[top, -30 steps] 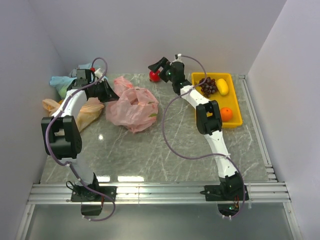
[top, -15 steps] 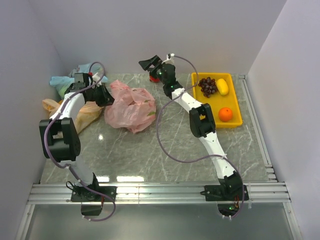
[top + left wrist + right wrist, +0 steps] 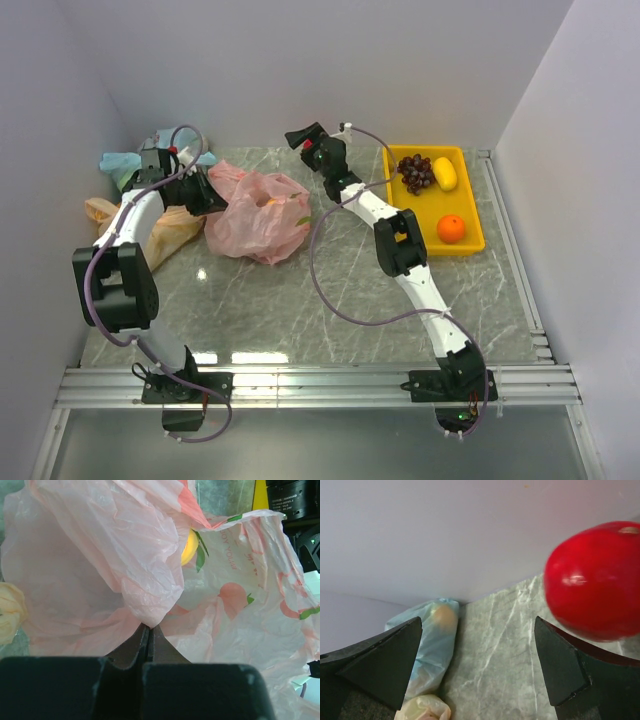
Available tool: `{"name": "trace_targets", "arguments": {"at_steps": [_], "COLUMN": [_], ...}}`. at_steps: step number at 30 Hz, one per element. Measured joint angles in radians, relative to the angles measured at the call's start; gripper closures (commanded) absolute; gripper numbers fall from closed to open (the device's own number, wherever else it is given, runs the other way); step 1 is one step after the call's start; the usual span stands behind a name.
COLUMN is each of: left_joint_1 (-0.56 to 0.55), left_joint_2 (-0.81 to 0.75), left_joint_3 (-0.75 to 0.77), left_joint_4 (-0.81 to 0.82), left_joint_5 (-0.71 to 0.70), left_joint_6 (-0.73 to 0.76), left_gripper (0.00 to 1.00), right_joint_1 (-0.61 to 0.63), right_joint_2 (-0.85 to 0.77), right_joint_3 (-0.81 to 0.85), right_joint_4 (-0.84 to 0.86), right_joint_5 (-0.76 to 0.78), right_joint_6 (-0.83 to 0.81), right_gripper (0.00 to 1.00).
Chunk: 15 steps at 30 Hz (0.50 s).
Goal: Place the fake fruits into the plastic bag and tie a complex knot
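Note:
The salmon-pink plastic bag (image 3: 258, 215) lies crumpled at the back left of the table. My left gripper (image 3: 205, 196) is shut on a fold of its left edge; in the left wrist view the plastic bag (image 3: 100, 565) is pinched at the gripper (image 3: 150, 626). A yellow fruit (image 3: 189, 547) shows inside the bag. My right gripper (image 3: 303, 137) hangs open near the back wall, right of the bag. A red fruit (image 3: 592, 580) sits just beside its right finger (image 3: 560, 665), not between the jaws. Grapes (image 3: 415, 172), a yellow fruit (image 3: 446, 173) and an orange (image 3: 451, 229) lie in the yellow tray (image 3: 472, 243).
A blue-green tied bag (image 3: 125, 165) and a pale peach tied bag (image 3: 172, 230) lie at the far left beside my left arm. The blue-green bag (image 3: 427, 645) also shows ahead of the right gripper. Walls close in the back and both sides.
My right gripper swung left along the back wall, still open, and the red fruit is now mostly hidden beneath it. My left gripper drew the bag's edge slightly left.

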Motion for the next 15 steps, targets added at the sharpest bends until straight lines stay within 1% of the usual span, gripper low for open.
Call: {"name": "trace_targets", "arguments": {"at_steps": [8,15], "left_joint_1": [0.003,0.003], "left_joint_2": [0.002,0.031], "left_joint_3": [-0.002,-0.002], "left_joint_4": [-0.003,-0.009], "left_joint_5": [0.002,0.007], "left_joint_6": [0.002,0.001], "left_gripper": [1.00,1.00], "right_joint_1": [-0.002,-0.011], "right_joint_2": [0.000,0.000], "right_joint_3": [0.000,0.002], "right_joint_4": [0.066,0.082], "right_joint_5": [-0.029,0.024], "right_joint_6": [0.004,-0.014], "right_gripper": [0.00,0.00]}}
